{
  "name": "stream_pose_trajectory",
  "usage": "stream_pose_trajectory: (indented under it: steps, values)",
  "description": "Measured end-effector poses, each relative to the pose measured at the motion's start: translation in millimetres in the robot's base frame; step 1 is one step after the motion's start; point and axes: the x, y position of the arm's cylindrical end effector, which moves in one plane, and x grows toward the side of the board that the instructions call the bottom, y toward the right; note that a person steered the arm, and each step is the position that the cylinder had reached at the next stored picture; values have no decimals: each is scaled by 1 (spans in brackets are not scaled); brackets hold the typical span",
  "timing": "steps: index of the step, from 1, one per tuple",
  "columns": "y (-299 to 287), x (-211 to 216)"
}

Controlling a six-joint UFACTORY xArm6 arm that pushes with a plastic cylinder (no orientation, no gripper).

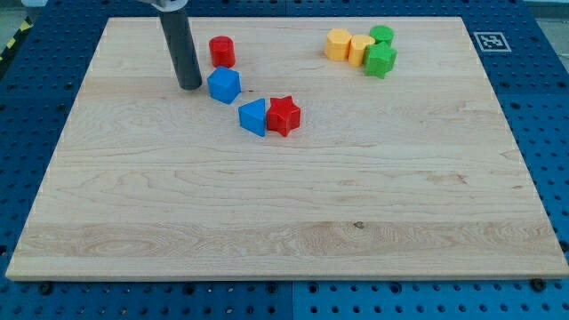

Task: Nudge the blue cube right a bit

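Note:
The blue cube (224,85) lies on the wooden board (284,204) in the upper left part of the view. My tip (190,86) rests on the board just left of the blue cube, a small gap apart. A red cylinder (221,52) stands just above the cube. A blue triangular block (253,117) and a red star block (284,116) touch each other, below and right of the cube.
At the view's top right sits a cluster: a yellow hexagonal block (338,44), a yellow block (360,50), a green cylinder (382,36) and a green star block (380,60). A marker tag (489,41) sits beyond the board's top right corner.

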Motion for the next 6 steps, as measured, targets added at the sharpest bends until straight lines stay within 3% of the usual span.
stream_pose_trajectory:
  steps: [6]
  values:
    - [22, 21]
